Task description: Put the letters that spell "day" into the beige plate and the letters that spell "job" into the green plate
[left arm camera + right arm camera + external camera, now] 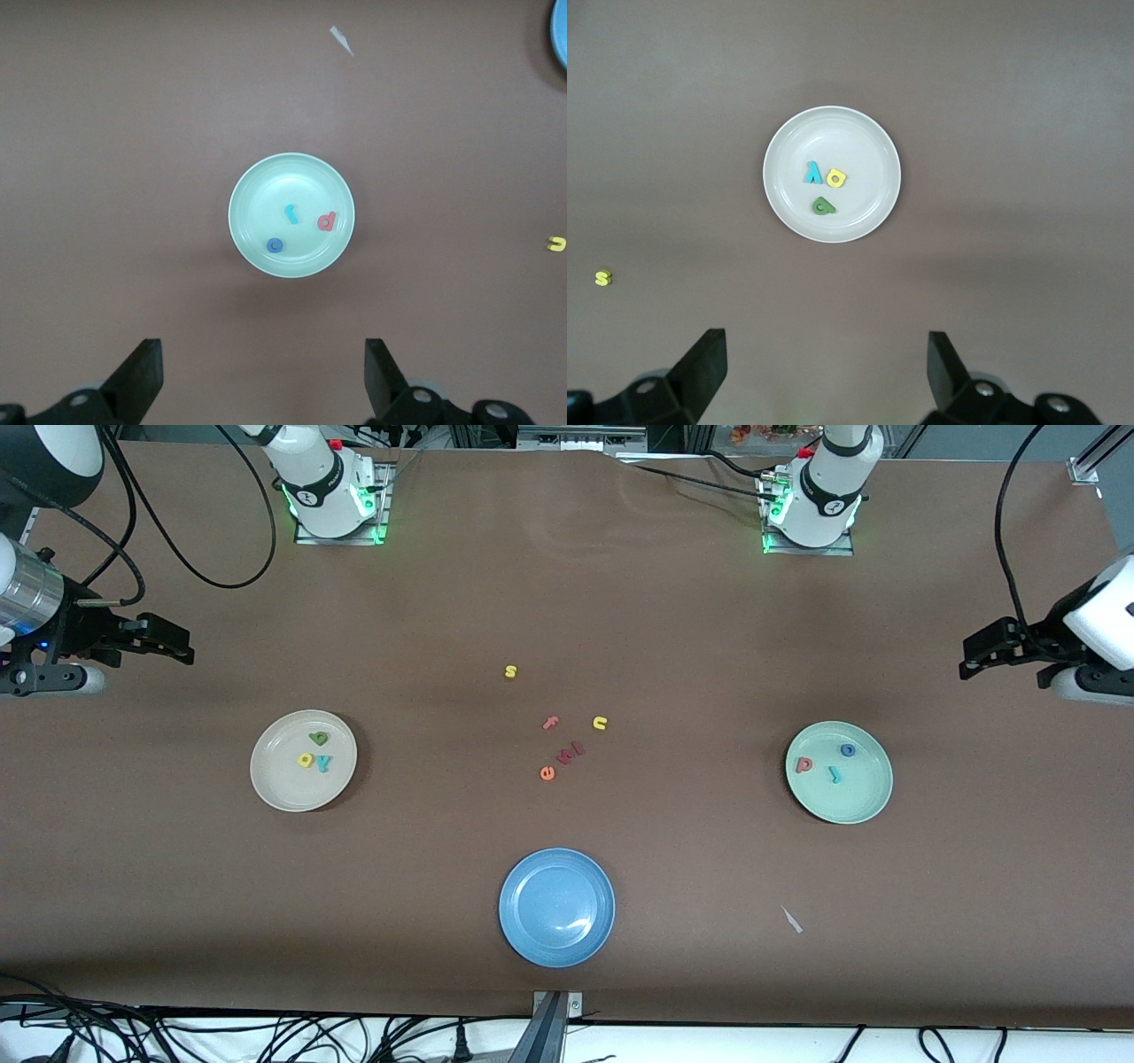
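The beige plate (279,784) holds the yellow d (306,760), the dark green rounded letter (318,738) and the teal y (324,763). In the right wrist view the same three lie together on it: y (812,172), d (836,178), green letter (823,206). The green plate (858,802) holds the teal j (834,774), the blue o (848,750) and the pinkish-red p (803,764). My right gripper (182,651) hangs open and empty over the table at the right arm's end. My left gripper (967,664) hangs open and empty at the left arm's end.
An empty blue plate (556,934) sits near the front edge. Loose letters lie mid-table: a yellow s (510,671), a pink f (550,724), a yellow u (600,723), an orange e (547,773) and dark red pieces (571,753). A white scrap (791,919) lies near the green plate.
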`<state>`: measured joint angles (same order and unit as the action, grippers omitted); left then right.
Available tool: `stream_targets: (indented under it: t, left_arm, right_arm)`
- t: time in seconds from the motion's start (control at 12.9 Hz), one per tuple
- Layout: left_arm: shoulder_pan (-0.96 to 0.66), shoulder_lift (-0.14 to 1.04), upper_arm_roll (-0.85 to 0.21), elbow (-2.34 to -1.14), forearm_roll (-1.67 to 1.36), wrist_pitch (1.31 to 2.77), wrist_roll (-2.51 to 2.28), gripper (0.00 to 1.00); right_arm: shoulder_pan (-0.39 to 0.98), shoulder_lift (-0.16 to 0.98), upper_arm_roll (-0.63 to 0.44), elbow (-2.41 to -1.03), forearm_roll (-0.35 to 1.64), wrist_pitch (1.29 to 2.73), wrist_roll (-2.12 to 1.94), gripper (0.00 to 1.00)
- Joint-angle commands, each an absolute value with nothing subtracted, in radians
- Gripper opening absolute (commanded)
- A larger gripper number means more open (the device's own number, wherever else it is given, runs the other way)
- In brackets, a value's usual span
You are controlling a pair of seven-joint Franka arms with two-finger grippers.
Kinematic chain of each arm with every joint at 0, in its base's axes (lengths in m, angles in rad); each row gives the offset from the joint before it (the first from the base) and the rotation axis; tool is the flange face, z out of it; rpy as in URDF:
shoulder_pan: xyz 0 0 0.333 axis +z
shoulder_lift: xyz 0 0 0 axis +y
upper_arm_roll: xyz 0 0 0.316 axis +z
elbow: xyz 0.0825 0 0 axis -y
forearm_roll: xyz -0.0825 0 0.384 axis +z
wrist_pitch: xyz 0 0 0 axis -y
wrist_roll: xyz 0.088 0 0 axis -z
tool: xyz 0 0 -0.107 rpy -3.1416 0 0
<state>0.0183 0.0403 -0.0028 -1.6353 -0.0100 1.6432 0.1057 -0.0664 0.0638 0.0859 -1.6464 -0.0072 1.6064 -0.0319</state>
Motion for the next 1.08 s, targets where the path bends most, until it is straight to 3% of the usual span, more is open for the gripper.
stream_targets:
  t: [0.0, 1.0]
  left_arm:
    - [0.012, -0.015, 0.003, -1.718, 0.023, 1.693, 0.123, 1.0]
    - [0.009, 0.002, -0.023, -1.657, 0.02, 1.618, 0.115, 1.0]
  right_arm:
    - [-0.077, 0.057, 0.094, -1.654, -0.006, 1.609, -0.025, 1.0]
    - [-0.077, 0.057, 0.094, -1.654, -0.006, 1.609, -0.025, 1.0]
